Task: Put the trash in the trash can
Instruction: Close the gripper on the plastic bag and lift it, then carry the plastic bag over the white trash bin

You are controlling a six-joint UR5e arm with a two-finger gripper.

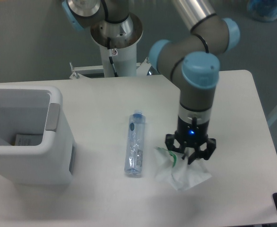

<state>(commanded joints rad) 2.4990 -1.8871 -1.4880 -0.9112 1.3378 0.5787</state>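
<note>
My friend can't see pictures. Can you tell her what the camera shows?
A robot's gripper pinches a crinkled bag above a white table. A clear bottle lies on it, and a white bin stands at the left.

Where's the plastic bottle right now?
The plastic bottle lies flat mid-table, blue cap pointing away, between the trash can at image left and the crinkled bag.

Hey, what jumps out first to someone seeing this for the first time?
The gripper holding the crinkled plastic bag above the table's front right. Left of it, a clear bottle lies flat at the centre, and a big white trash can stands at the left edge.
</note>
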